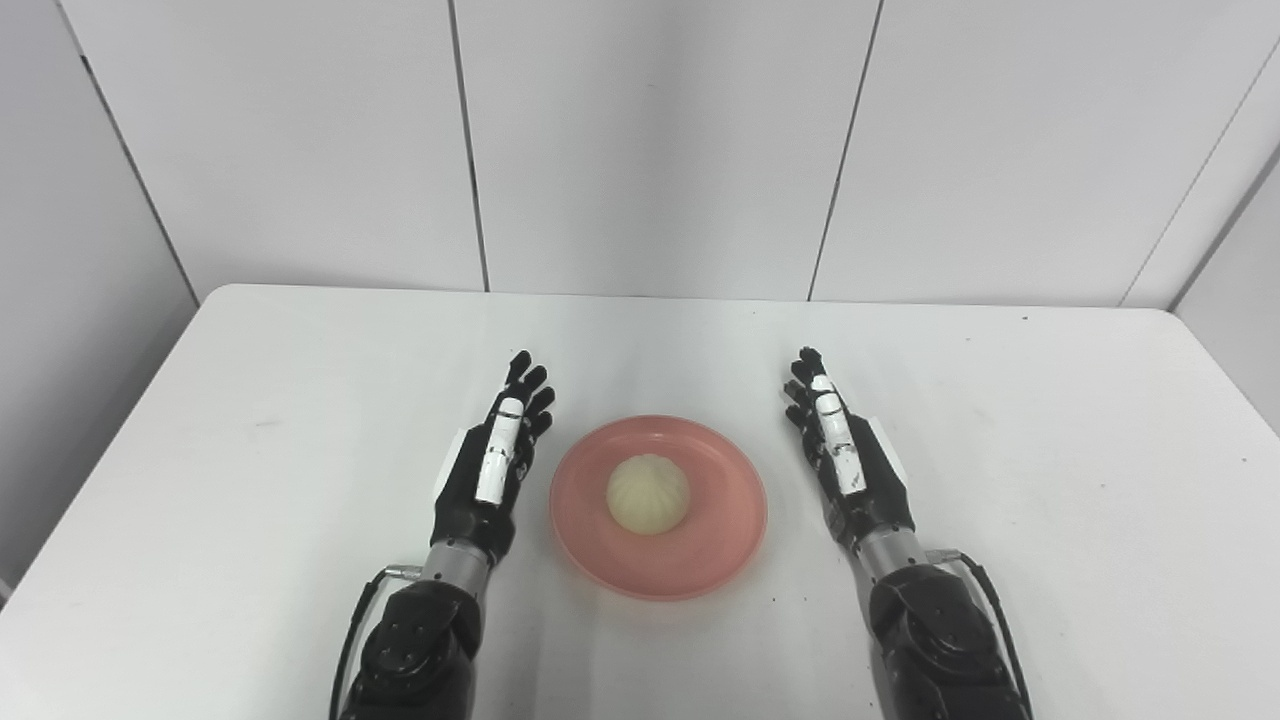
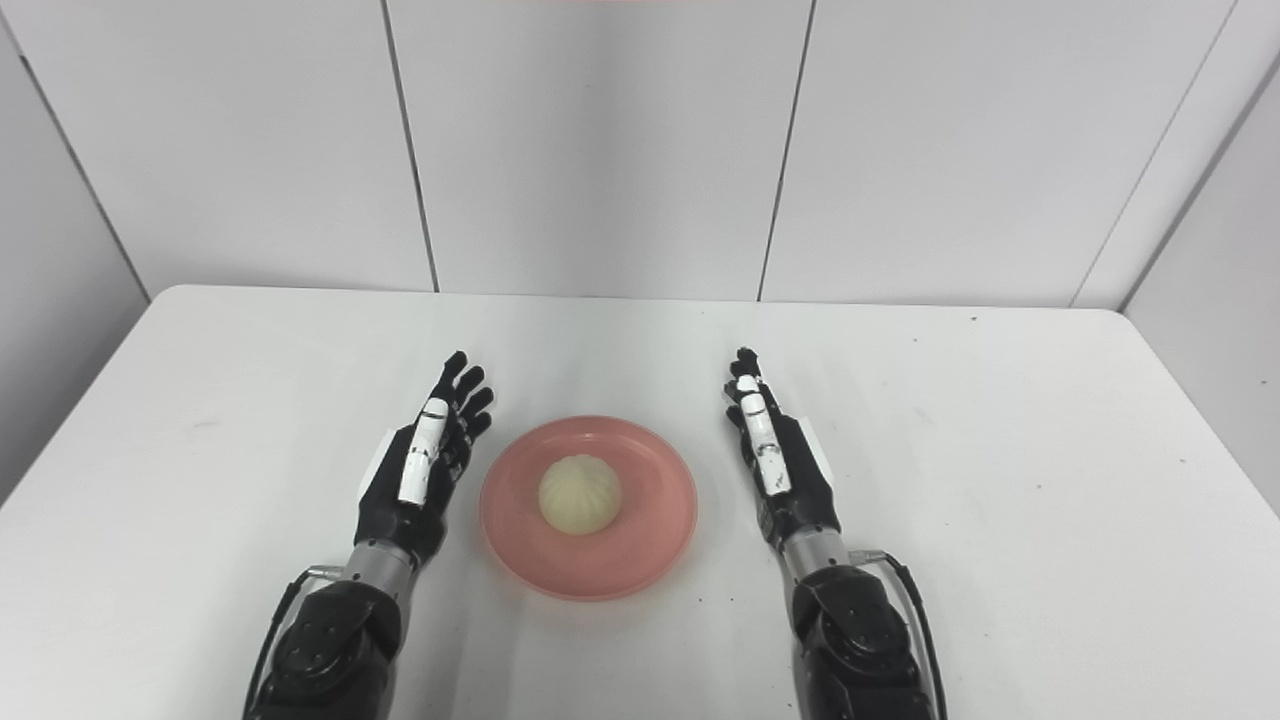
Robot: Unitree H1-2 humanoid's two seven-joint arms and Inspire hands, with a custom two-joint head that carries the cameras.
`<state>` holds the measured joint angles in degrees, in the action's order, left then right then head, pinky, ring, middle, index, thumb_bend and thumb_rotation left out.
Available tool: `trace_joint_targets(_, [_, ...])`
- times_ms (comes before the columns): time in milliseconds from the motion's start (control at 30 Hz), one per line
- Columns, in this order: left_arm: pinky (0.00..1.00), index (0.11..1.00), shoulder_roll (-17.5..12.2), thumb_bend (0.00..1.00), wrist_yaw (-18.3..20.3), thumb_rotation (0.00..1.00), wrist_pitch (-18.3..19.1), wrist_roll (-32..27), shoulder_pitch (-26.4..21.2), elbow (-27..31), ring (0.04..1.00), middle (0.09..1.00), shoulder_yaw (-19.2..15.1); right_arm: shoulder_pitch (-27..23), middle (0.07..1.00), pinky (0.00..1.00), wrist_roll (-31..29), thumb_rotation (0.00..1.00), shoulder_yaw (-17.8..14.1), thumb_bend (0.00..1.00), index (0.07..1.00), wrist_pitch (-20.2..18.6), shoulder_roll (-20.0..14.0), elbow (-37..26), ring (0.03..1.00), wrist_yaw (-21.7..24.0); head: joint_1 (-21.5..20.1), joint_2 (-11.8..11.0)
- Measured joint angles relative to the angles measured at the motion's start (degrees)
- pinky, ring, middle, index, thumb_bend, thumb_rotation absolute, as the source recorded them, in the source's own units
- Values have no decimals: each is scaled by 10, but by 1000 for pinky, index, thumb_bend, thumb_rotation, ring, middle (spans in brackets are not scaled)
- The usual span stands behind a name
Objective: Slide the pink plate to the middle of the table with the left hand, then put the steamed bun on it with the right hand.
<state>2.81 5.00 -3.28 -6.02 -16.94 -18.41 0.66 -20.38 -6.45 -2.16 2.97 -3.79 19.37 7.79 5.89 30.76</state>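
In the left eye view, the pink plate (image 1: 659, 508) is sitting on the white table (image 1: 1050, 450), roughly midway between the table's left and right edges and toward its near side. The steamed bun (image 1: 648, 494) is resting on the plate, a little left of the plate's centre. The left hand (image 1: 492, 466) is lying just left of the plate, fingers stretched out and apart, holding nothing; whether it is touching the rim cannot be told. The right hand (image 1: 847, 452) is lying to the right of the plate, a small gap apart from the rim, likewise spread and holding nothing.

In the right eye view, the same layout is showing: the plate (image 2: 588, 508) is carrying the bun (image 2: 579, 494), with the left hand (image 2: 420, 470) close beside the plate's left rim and the right hand (image 2: 778, 456) standing clear of its right rim, both empty with fingers extended.

Judging from this, both steps are looking finished, and the hands are resting. Nothing further seems called for beyond keeping both hands clear of the plate, so the bun is not being jostled.
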Motion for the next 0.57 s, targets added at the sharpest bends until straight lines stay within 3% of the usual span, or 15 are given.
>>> trace_joint_targets(567, [985, 1000, 0, 384, 0, 1000, 0, 0, 0, 1, 972, 994, 0, -1, 1000, 1000, -15, 1000, -4, 418, 1000, -3, 1, 0, 984, 1, 0, 3])
